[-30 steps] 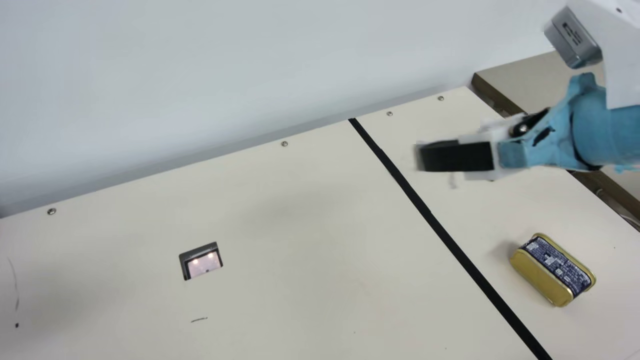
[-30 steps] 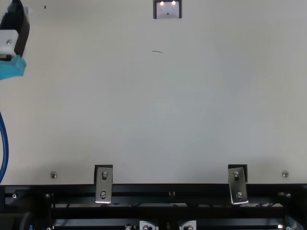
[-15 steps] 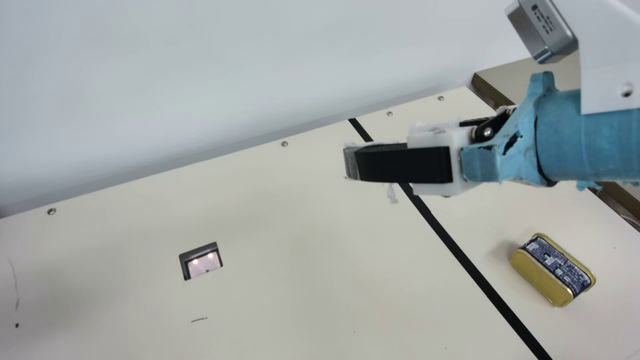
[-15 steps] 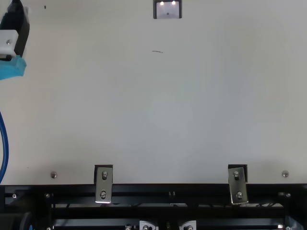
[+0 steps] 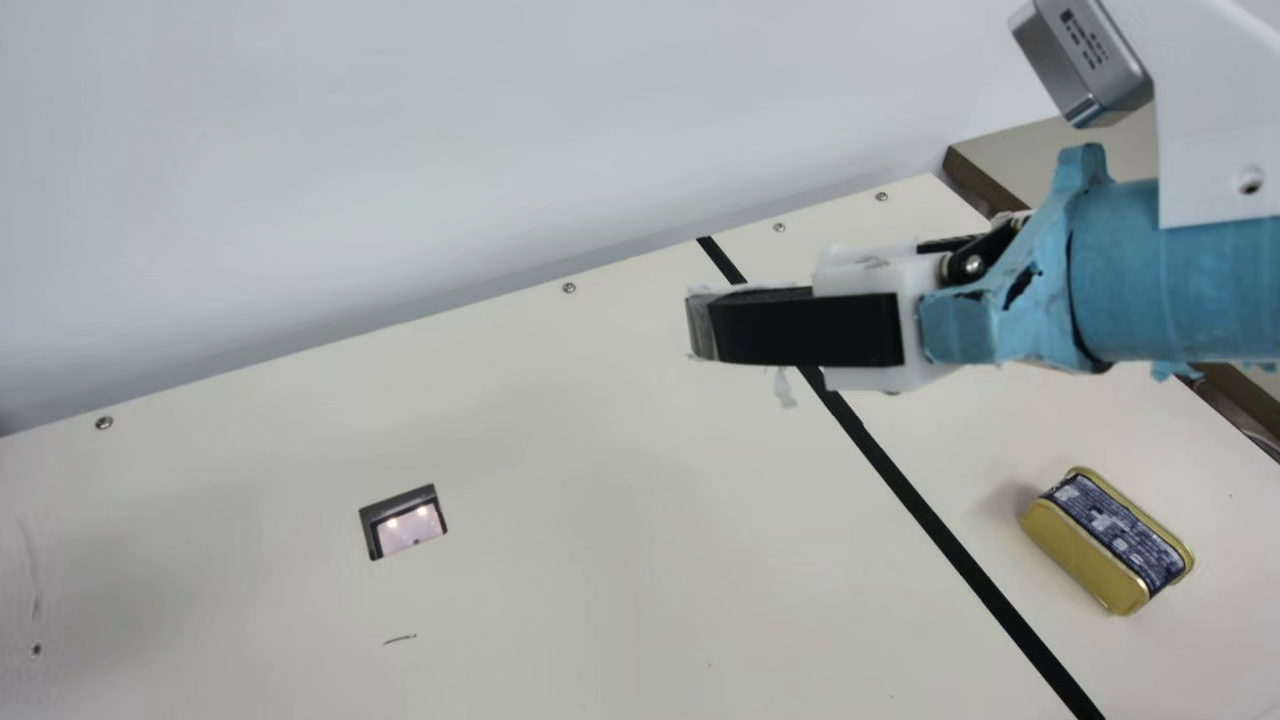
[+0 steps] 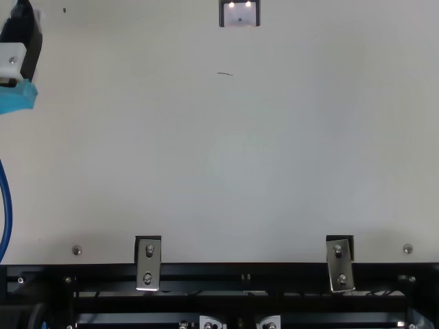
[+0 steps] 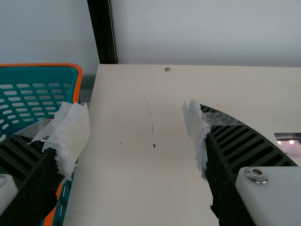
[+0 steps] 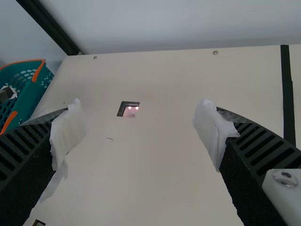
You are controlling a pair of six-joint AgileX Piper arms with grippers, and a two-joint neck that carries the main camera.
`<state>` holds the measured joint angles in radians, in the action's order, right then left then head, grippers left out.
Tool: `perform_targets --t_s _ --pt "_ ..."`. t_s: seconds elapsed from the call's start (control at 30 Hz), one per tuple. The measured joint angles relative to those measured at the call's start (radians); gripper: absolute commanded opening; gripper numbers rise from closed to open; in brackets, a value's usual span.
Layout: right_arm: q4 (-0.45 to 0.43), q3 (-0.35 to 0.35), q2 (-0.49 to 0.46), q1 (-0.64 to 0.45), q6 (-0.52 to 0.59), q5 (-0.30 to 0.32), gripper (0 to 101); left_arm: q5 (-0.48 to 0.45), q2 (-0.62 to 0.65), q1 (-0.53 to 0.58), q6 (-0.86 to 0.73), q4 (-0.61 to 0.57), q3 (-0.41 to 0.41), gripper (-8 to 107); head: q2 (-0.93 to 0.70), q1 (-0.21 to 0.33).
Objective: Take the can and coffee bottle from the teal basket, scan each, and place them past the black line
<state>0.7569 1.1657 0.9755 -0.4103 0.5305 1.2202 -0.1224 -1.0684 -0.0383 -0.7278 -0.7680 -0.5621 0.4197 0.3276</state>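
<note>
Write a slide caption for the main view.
The right gripper hovers above the table, the can lies past the black line, and the scanner glows at left.

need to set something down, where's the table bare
Bare: between the scanner and black line, though the right gripper hangs overhead. Crowded: around the can past the line, and by the basket, where the left gripper hovers.

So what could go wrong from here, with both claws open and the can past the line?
The left claw could catch the teal basket, since one finger overlaps it in the wrist view. Frayed white wrapping on the right claw might snag or tear. If that claw swings low rightward, it may bump the can.
</note>
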Motion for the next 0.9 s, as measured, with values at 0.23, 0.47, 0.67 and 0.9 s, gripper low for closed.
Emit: perform_targets --t_s 0.23,0.47,0.67,0.9 --pt "0.0 0.0 0.0 0.0 0.0 0.0 101 0.0 0.0 0.0 0.0 0.0 0.0 90 -0.256 0.0" --pt "0.0 0.0 0.0 0.0 0.0 0.0 101 0.0 0.0 0.0 0.0 0.0 0.0 90 -0.532 0.056" --pt "0.0 0.0 0.0 0.0 0.0 0.0 101 0.0 0.0 0.0 0.0 0.0 0.0 90 -0.773 0.072" --pt "0.0 0.0 0.0 0.0 0.0 0.0 101 0.0 0.0 0.0 0.0 0.0 0.0 90 -1.034 0.077"
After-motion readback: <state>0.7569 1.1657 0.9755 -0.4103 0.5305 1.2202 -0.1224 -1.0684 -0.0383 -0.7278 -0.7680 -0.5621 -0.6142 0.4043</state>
